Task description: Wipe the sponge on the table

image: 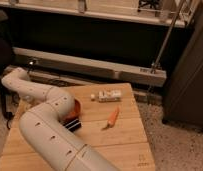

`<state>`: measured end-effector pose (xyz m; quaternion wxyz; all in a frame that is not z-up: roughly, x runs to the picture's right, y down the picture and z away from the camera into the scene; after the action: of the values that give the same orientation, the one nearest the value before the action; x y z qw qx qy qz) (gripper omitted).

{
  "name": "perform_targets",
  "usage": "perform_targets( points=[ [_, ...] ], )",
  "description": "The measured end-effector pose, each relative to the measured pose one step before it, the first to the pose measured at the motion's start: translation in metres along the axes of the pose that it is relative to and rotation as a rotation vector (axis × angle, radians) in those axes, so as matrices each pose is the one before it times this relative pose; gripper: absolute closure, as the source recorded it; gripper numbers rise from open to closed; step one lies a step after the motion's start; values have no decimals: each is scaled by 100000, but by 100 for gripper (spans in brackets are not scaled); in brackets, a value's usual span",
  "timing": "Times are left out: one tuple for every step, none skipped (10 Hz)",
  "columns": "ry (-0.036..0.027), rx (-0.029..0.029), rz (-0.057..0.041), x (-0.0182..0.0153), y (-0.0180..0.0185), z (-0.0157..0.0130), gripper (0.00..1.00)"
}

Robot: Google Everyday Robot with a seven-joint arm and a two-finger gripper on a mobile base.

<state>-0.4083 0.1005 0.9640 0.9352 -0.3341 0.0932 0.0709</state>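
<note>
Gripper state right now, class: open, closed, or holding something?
Gripper: holding something, out of sight behind the robot's own arm; what it holds cannot be told.

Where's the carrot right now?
In the camera view, the carrot lies right of centre on the table, below the white bottle; the gripper is out of sight at left.

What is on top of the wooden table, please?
A carrot, white bottle, red bowl and striped block; the arm covers the left side, so neither sponge nor claw shows.
</note>
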Motion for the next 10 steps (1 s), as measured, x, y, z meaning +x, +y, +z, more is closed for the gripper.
perform_targets(
  points=[
    [1442,364,1558,961,-479,-40,72],
    [1417,310,1188,874,-335,-32,72],
    [1033,218,883,693,-219,-44,72],
    [1287,53,1161,981,-161,-39,72],
    [755,-26,862,749,-66,-86,72],
    [539,-131,636,620,59,-90,72],
    [759,-214,599,831,207,-88,72],
    [674,-134,153,675,280,-24,72],
    [511,-161,-89,538,342,-25,72],
    [496,-184,-65,758,434,-105,72]
  ],
)
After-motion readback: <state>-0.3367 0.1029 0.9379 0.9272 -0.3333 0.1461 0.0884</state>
